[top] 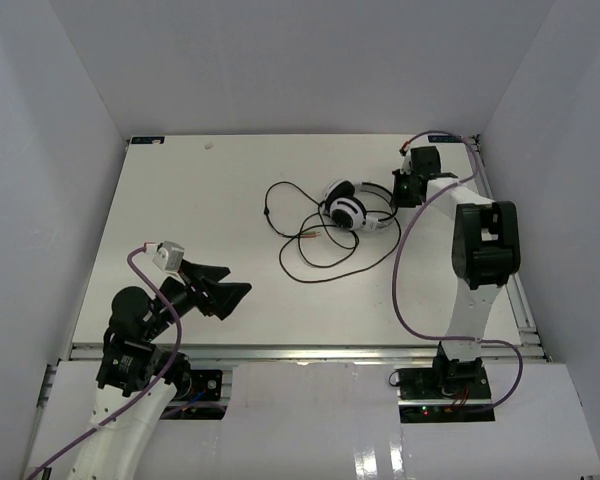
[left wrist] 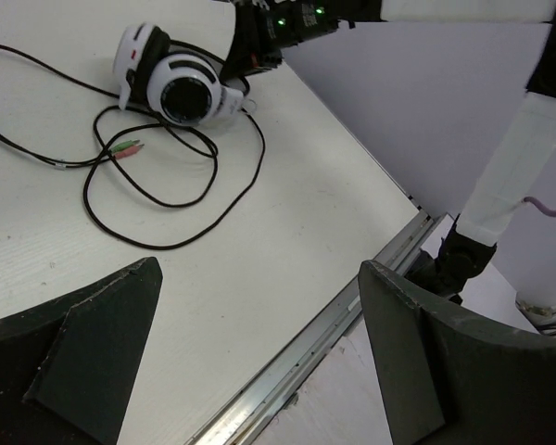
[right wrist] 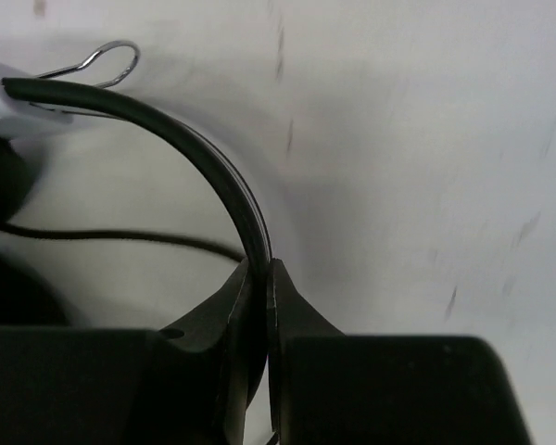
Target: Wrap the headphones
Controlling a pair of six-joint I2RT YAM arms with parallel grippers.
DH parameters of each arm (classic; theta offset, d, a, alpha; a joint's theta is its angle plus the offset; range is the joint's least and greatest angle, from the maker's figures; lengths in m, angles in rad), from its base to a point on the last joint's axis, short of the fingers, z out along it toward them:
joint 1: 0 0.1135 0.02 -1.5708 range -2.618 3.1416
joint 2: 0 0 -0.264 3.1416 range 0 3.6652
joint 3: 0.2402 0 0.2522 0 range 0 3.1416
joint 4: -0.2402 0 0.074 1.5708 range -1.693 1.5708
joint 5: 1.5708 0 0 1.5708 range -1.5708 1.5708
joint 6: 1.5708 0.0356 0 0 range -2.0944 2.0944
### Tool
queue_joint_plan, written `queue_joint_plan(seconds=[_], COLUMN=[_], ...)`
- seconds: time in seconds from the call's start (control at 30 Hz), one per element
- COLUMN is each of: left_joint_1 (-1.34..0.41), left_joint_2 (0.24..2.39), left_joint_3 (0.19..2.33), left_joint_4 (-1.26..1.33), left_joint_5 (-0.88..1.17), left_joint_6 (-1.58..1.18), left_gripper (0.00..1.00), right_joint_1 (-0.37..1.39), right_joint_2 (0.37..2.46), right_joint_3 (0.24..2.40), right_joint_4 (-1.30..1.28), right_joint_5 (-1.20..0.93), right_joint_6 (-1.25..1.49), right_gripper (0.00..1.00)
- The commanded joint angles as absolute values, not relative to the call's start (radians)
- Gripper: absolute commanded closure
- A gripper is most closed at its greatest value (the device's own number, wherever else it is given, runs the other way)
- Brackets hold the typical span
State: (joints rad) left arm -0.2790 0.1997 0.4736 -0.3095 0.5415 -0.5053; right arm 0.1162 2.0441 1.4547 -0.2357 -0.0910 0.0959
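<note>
The white headphones (top: 346, 208) lie at the table's back right, cups with black pads together; they also show in the left wrist view (left wrist: 178, 85). Their thin black cord (top: 315, 250) sprawls in loose loops to the left and front, with the plugs (left wrist: 123, 148) lying on the table. My right gripper (top: 400, 190) is shut on the thin black headband (right wrist: 208, 158), pinched between its fingertips. My left gripper (top: 230, 290) is open and empty at the front left, well away from the headphones, its jaws wide apart over the table top.
The table's metal front rail (left wrist: 352, 315) runs under my left arm. White walls enclose the table on three sides. The right arm's purple cable (top: 405, 270) hangs over the table's right part.
</note>
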Motion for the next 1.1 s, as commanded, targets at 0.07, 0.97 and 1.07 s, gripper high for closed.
queue_joint_plan(seconds=[0.07,0.97,1.07], left_joint_1=[-0.281,-0.281,-0.281], left_joint_2=[0.274,0.337,0.344], left_joint_3=[0.452,0.401,0.402], left_joint_4=[-0.236,-0.138,-0.138], left_joint_5=[0.645,0.723,0.725], left_joint_6=[-0.478,-0.539,-0.538], left_gripper=[0.02,0.02,0.02], right_joint_1=[0.198,0.301,0.299], right_joint_2=[1.6,1.462,1.523], right_joint_3=[1.114,0.854,0.86], right_joint_4=[-0.151,-0.159,-0.171], right_joint_5=[-0.14,-0.201,-0.189], right_joint_6=[0.003,-0.179,-0.188], right_gripper=[0.92,0.92,0.92])
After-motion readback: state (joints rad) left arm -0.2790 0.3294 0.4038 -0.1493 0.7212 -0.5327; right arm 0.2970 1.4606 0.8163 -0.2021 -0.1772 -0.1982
